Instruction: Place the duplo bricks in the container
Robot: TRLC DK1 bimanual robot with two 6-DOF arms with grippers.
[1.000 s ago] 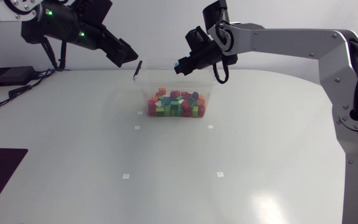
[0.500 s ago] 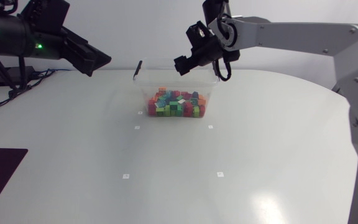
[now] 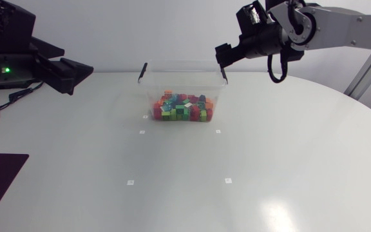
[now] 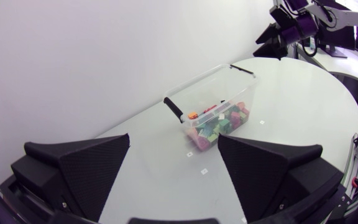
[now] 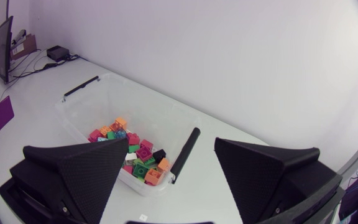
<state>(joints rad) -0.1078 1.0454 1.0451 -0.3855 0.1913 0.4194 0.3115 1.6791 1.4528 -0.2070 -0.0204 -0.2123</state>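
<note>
The table (image 3: 237,180) carries one clear box (image 3: 182,80) toward its 12 o'clock. The right arm (image 3: 340,26) hangs at the box's 2 o'clock and the left arm (image 3: 5,58) at its 9 o'clock. Neither touches it, probably because nothing is left to carry. The bricks (image 3: 182,108) lie heaped inside the box, and I see none outside, though the table's edges are hard to check. The left gripper (image 4: 174,138) and right gripper (image 5: 171,144) both gape wide and hold nothing.

— Any writing or numbers legible here?
— None. The small white markers (image 3: 141,131) on the table (image 3: 269,180) are blank (or too small to tell), and so are the bricks (image 3: 182,107).
</note>
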